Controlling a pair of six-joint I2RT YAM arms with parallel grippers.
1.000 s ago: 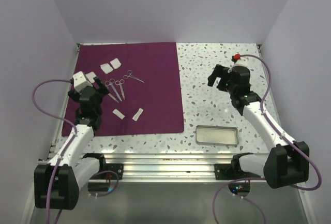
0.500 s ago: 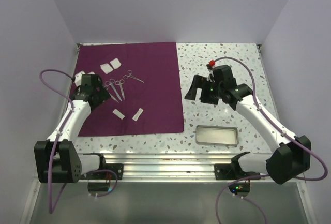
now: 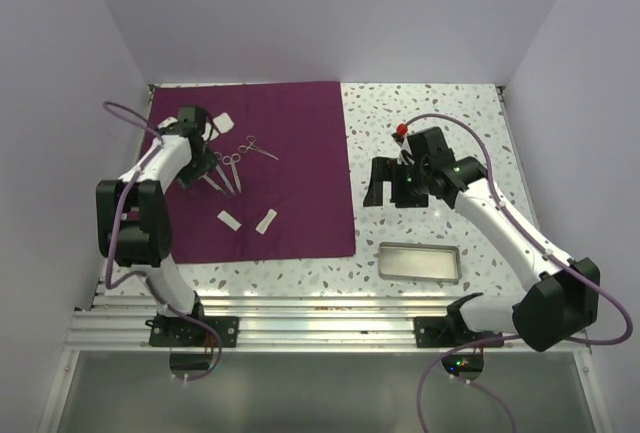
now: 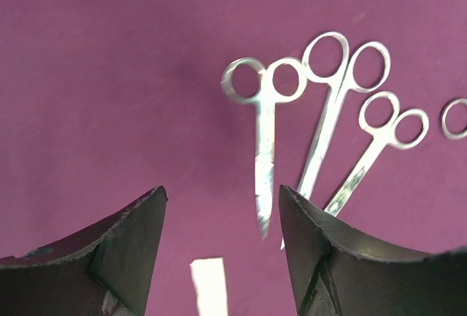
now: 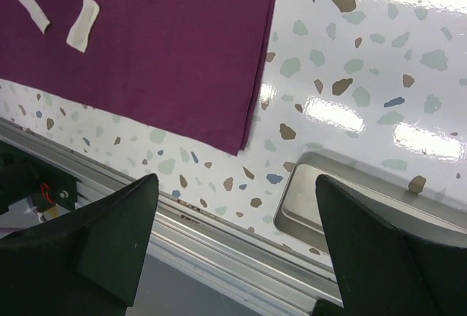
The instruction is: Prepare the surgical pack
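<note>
1. The purple cloth (image 3: 300,173) lies flat on the left part of the counter (image 3: 430,133). A few pairs of scissors (image 4: 263,148) and some small white pads (image 3: 229,219) rest on it. The metal tray (image 3: 419,262) sits off the cloth, on the bare counter near the front right.
2. Your left hand (image 4: 219,214) is spread and holds nothing. It hangs right over the scissors, and their pointed ends lie near the gap between its fingers.
3. Your right hand (image 5: 233,206) is spread wide and holds nothing. It hangs over the counter between the cloth's near corner and the tray.
4. The scissors look hard, thin and shiny, so they may slip. They lie flat, so there is not much to grab. Take one pair across its thin middle, not by the rings. They lie close together, so you could catch two at once.
5. The pads look very light and soft. Pinch one gently in the middle. A light pad may stick to a finger when you let go.
6. The tray looks stiff, with a low rim. Hold it by the rim on a long side. It may slide on the smooth counter.
7. The cloth is soft and floppy. Take it by a corner or an edge. If you pull it, the things on top may slide.
</note>
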